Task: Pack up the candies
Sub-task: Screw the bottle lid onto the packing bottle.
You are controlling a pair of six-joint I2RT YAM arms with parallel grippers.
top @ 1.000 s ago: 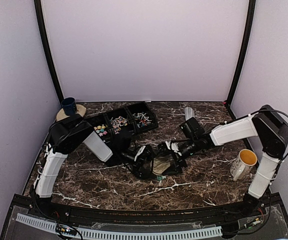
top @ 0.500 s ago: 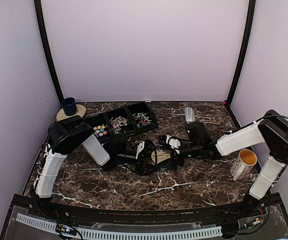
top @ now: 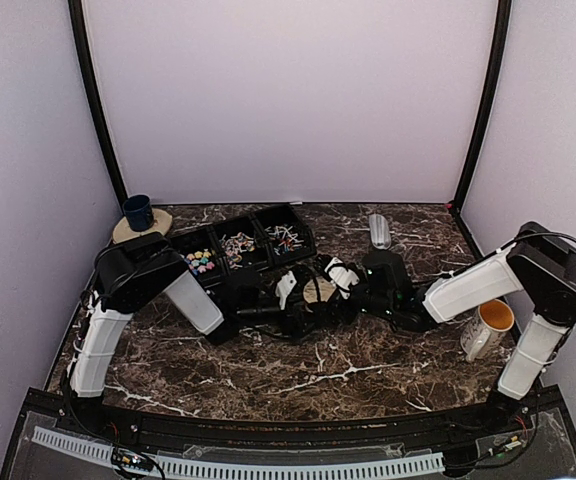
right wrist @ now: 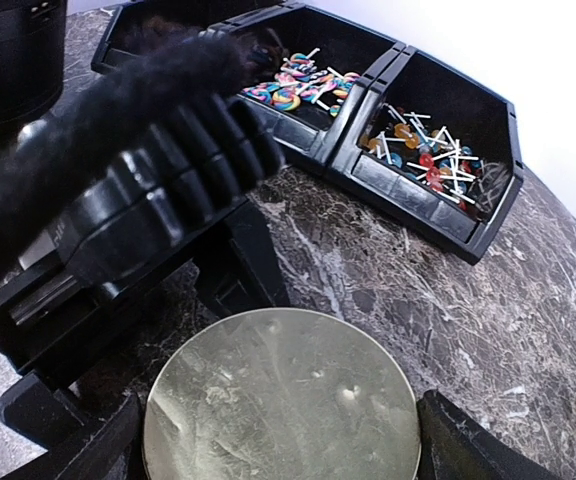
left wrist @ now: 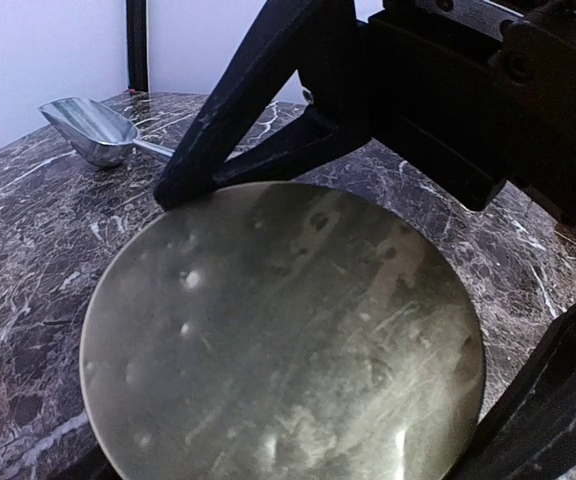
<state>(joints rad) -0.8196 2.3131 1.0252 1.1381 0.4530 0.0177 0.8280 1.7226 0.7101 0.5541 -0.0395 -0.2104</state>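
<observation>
The candies lie in three joined black bins point(top: 243, 245): colourful ones point(top: 201, 261) on the left, pinkish ones point(top: 236, 245) in the middle, white-sticked ones point(top: 284, 236) on the right. The right wrist view shows candies point(right wrist: 293, 88) in the bins behind the lid. A round gold lid point(top: 318, 292) sits mid-table between both grippers. My left gripper point(top: 293, 300) holds it from the left, my right gripper point(top: 336, 285) from the right. The lid point(right wrist: 281, 400) fills the gap between the right fingers point(right wrist: 468, 445). In the left wrist view the lid point(left wrist: 278, 340) sits between my left fingers.
A metal scoop point(top: 378, 230) lies at the back right, also in the left wrist view point(left wrist: 93, 130). A white mug point(top: 488, 325) with a yellow inside stands at the right edge. A blue cup point(top: 137, 211) sits on a tan coaster at the back left corner.
Both grippers and the gold lid between them have moved away from the near edge, closer to the bins. The right forearm now slants slightly more.
</observation>
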